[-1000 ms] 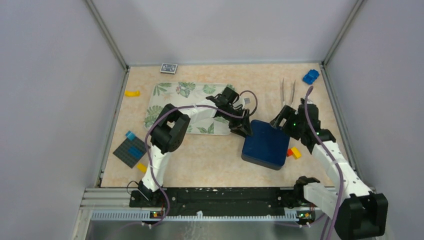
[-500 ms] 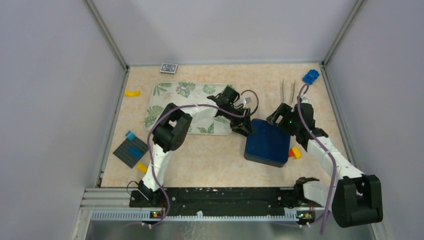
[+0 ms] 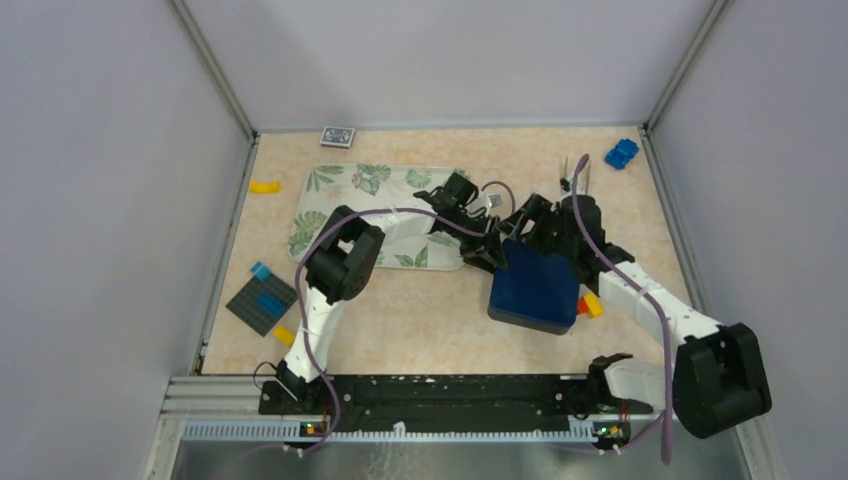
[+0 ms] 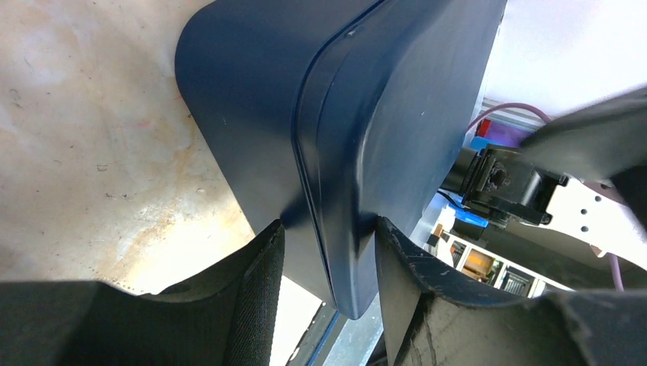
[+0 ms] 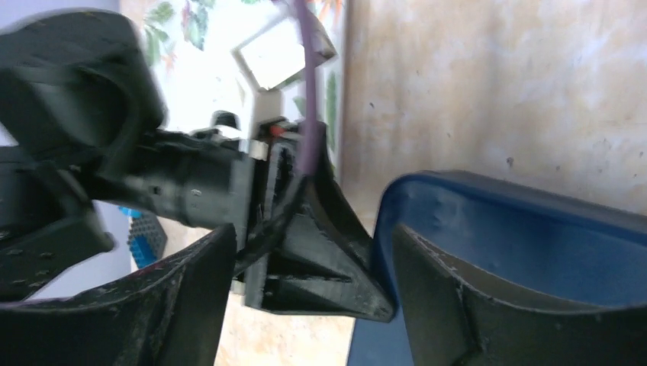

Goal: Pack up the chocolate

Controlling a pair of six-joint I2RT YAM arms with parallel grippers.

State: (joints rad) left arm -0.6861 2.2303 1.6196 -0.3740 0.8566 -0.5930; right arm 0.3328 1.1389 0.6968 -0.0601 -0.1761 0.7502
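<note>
A blue box (image 3: 533,288) is being pinched by the left end effector (image 4: 328,248). The right end effector (image 5: 309,244) is moving alongside, still spread.

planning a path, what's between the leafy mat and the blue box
The left tool, clamped on the rim of the blue box; the top view shows it.

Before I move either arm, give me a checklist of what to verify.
1. Left end effector gripping the dark blue rounded-square lidded box: ok, fingers clamp its corner rim.
2. Right end effector open and empty: ok.
3. Clearance between end effectors: not ok, the left's fingertip sits below the right's fingers.
4. Box opened: not ok, looks closed.
5. Chocolate pieces located: cannot tell, none visible in any view.
</note>
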